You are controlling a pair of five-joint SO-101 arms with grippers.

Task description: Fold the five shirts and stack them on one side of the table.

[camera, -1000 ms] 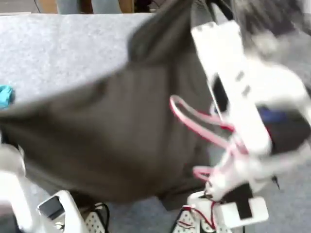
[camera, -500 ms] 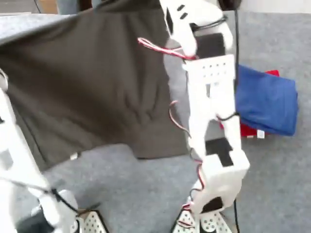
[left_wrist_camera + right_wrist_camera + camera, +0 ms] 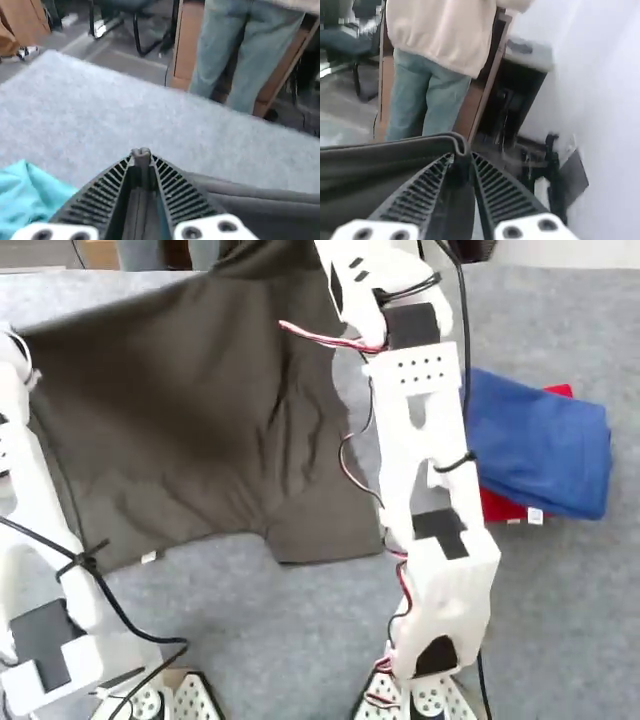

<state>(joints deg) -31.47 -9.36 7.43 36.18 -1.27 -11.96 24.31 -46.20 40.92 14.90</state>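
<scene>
Looking down from the high view, the dark shirt [image 3: 200,420] lay opened out over the far left part of the grey table [image 3: 250,640], one side toward the arms' bases and its far edge lifted between the two arms. The left arm [image 3: 40,510] stood at the shirt's left side and the right arm [image 3: 420,440] stretched along its right side. Just beside that arm, a folded blue shirt [image 3: 540,450] rested on a folded red shirt [image 3: 500,508] at the table's right side, apart from the dark one.

The wrist views supplied what the high view did not. In the left wrist view, the left gripper [image 3: 142,155] had its ribbed fingers pressed together on a fold of the dark shirt [image 3: 240,200], well above the table, with a teal cloth [image 3: 25,195] lying near it. In the right wrist view, the right gripper [image 3: 461,157] pinched the shirt's rolled edge [image 3: 370,170], raised off the table with the room behind it.

The dark shirt looked brownish grey and softly creased, with wrinkles fanning toward its middle. One short sleeve reached out at the near right corner.
</scene>
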